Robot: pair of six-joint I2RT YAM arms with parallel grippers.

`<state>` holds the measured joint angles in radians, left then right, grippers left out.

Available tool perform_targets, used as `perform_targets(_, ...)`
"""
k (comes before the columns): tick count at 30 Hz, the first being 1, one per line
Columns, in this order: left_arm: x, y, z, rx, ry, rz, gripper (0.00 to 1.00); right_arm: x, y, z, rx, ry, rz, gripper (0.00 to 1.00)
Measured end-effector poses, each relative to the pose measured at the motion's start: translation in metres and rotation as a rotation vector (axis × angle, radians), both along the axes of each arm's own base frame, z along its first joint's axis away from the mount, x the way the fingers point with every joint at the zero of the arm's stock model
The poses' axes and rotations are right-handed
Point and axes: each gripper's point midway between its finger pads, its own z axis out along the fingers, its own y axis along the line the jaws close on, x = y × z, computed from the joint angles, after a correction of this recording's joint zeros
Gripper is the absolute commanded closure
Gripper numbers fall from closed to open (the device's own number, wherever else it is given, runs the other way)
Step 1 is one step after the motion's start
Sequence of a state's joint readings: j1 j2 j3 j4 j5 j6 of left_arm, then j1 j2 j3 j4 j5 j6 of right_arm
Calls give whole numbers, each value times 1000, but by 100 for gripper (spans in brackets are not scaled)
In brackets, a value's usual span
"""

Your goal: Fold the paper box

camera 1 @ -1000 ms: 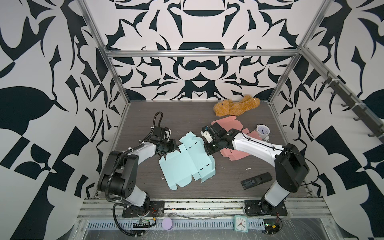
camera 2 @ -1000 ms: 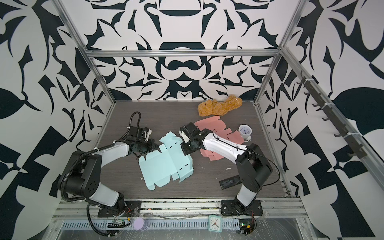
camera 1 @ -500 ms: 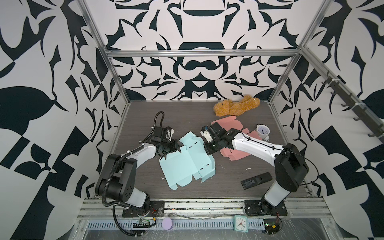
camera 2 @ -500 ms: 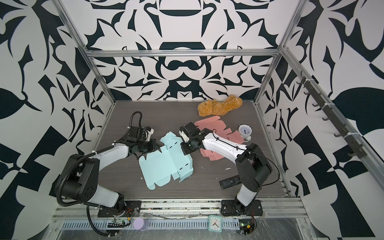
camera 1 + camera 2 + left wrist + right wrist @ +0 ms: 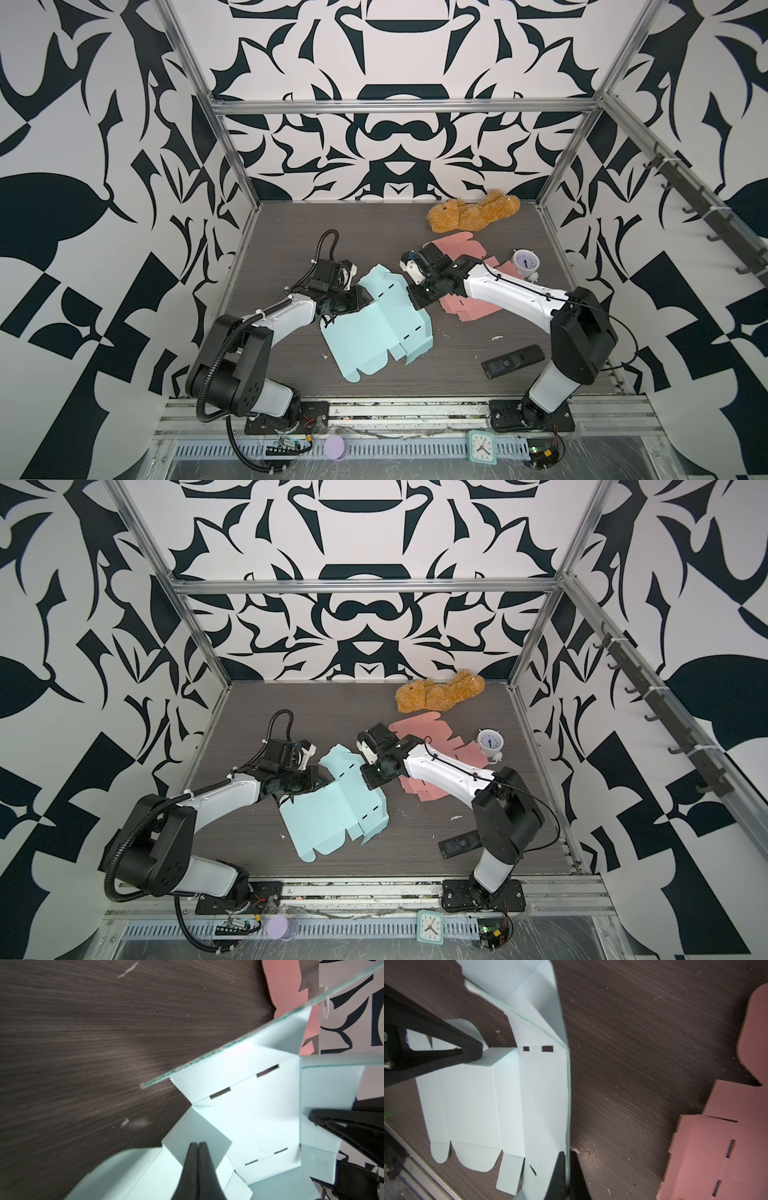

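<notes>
The pale blue paper box (image 5: 374,332) (image 5: 328,816) lies as a partly creased blank in the middle of the table. My left gripper (image 5: 356,297) (image 5: 319,777) (image 5: 198,1144) is shut, and its tips rest against a small square flap (image 5: 197,1134) (image 5: 494,1056) that stands up at the blank's left edge. Across the blank, my right gripper (image 5: 417,298) (image 5: 372,780) (image 5: 566,1154) is shut on the edge of the far side panel (image 5: 548,1088). That panel is lifted off the table and bows upward.
Pink box blanks (image 5: 469,309) (image 5: 720,1147) lie just right of the right gripper. A brown plush bear (image 5: 473,216) lies at the back, a white alarm clock (image 5: 525,264) at the right and a black remote (image 5: 513,361) near the front right.
My left gripper has moved a little to the right. The right arm and its hold on the panel have barely shifted.
</notes>
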<state>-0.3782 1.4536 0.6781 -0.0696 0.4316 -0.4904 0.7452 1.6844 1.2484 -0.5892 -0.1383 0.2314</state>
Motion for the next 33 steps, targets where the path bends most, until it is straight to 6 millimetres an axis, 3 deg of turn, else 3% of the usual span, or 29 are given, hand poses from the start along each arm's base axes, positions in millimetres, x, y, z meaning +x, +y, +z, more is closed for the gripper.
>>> perform_targets(5, -1, -2, 6, -19, -4, -3, 100, -1, 0, 2, -47, -38, 26, 96)
perform_targets(13, 2, 2, 42, -59, -104, 4, 99, -1, -3, 12, -205, -173, 104, 96)
perform_targets(22, 20, 42, 83, -113, -203, 122, 99, 5, 3, 29, -381, -372, 209, 96)
perform_targets(28, 39, 71, 83, -162, -169, 210, 93, -2, 19, 28, -501, -480, 327, 96)
perform_targets(33, 53, 76, 68, -179, -99, 229, 88, -5, 30, 28, -579, -559, 410, 96)
